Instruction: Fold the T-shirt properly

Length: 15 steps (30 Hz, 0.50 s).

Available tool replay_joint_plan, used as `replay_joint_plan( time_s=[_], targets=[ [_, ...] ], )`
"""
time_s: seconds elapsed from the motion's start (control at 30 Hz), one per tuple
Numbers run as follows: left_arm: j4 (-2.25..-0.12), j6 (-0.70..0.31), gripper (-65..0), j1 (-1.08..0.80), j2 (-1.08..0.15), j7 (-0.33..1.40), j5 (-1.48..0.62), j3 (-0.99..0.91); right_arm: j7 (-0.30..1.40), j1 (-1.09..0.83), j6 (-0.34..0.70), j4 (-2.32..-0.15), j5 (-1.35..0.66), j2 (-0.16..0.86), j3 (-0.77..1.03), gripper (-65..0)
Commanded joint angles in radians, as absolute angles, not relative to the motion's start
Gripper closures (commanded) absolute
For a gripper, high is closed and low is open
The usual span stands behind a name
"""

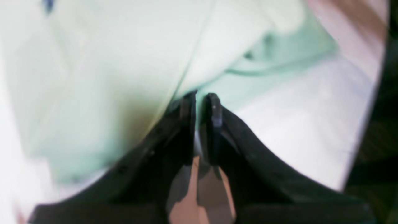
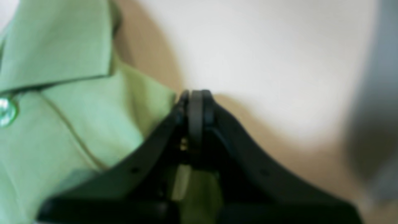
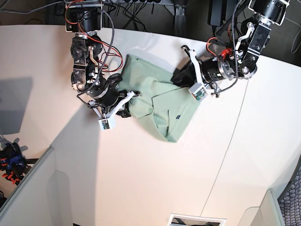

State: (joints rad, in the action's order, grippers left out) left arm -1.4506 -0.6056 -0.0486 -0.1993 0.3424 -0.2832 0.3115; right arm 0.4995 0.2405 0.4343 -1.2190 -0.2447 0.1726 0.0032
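Observation:
The pale sage-green shirt (image 3: 157, 99) lies partly folded and rumpled in the middle of the white table (image 3: 141, 179). In the base view my left gripper (image 3: 182, 77) is at the shirt's right upper edge and my right gripper (image 3: 127, 107) at its left edge. In the left wrist view the left gripper (image 1: 202, 97) is shut, with the edge of the shirt (image 1: 93, 77) pinched between its tips. In the right wrist view the right gripper (image 2: 196, 93) is shut at the edge of the shirt (image 2: 77, 118), beside the collar (image 2: 56, 43) and a pale button (image 2: 6, 110); green fabric shows between its fingers.
Cables and dark stands (image 3: 141, 9) lie along the table's far edge. A table seam (image 3: 225, 155) runs down the right side. A grey panel (image 3: 28, 193) stands at the lower left, with a slot (image 3: 197, 220) at the front edge.

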Motion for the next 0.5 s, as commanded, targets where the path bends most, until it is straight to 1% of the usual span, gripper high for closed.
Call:
replay_joint_plan(
  time_s=[0.0,0.1,0.23,0.47],
  targets=[
    [-1.445,-0.587,-6.9,-0.025,-0.200,0.340,-0.273,0.298,0.498,0.247,0.442,-1.240,-0.263,0.184,0.004,0.0],
    [-1.390,-0.587,-6.9,0.024,-0.200,0.340,-0.273,0.280,0.513,0.204,0.442,-1.266,-0.292,0.186,0.004,0.0],
    [-1.313,-0.587,-6.9,0.105,-0.200,0.326,-0.273,0.280,0.514,0.119,0.442,-1.333,-0.380,0.178,0.004,0.0],
    [-1.185,-0.587,-6.9,0.250,-0.199,0.310,-0.273,0.281,0.516,-0.015,0.442,-1.473,-0.393,0.091,0.004,0.0]
  ],
)
